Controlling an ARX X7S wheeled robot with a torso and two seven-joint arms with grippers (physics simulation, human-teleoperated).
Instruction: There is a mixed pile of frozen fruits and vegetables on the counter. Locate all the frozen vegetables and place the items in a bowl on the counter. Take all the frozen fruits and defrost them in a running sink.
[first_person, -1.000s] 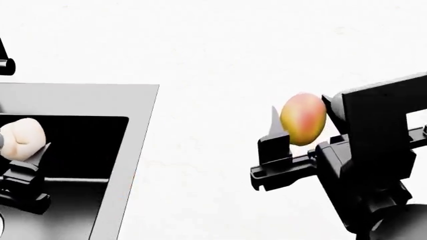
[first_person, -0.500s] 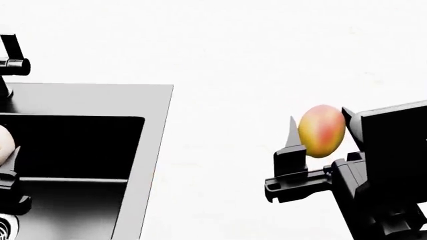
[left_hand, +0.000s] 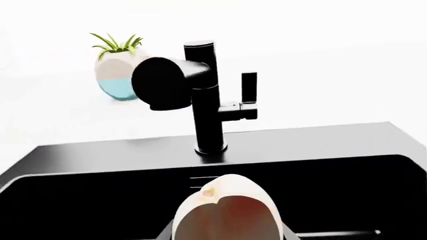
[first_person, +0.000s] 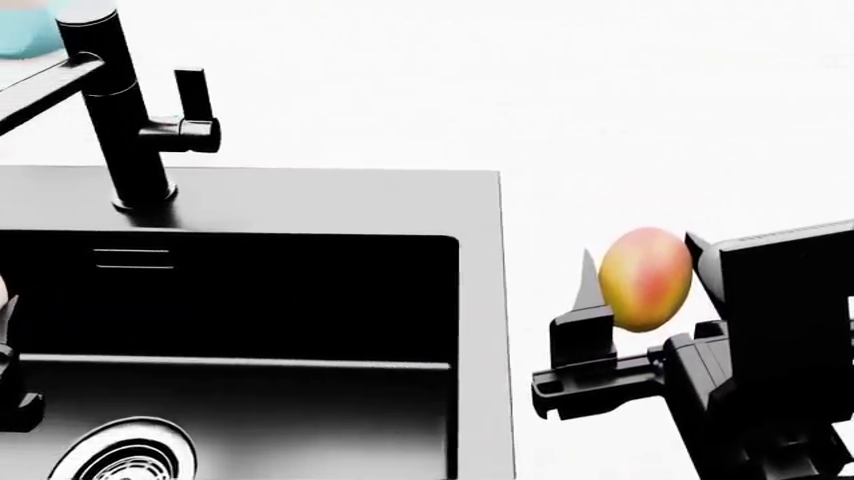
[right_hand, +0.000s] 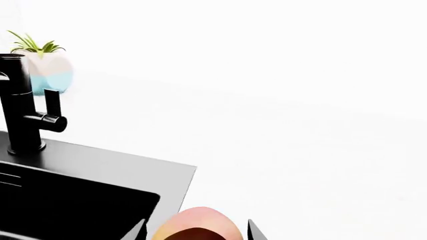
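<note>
My right gripper is shut on a yellow-red fruit and holds it above the white counter, just right of the black sink. In the right wrist view the same fruit sits between the fingers of the right gripper. My left gripper is shut on a pale fruit with a reddish side, over the sink basin in front of the faucet. In the head view only a sliver of the left gripper shows at the left edge. The bowl and the pile are out of view.
The black faucet, with a side lever, stands behind the basin, its spout pointing left. No water shows. The drain lies in the basin, straight in front of the faucet. A white and blue plant pot stands behind the sink on the counter.
The head view has swung left, so the sink and faucet now fill more of the frame. The left gripper with its pale fruit has slid to the left edge. The right gripper still holds its fruit.
</note>
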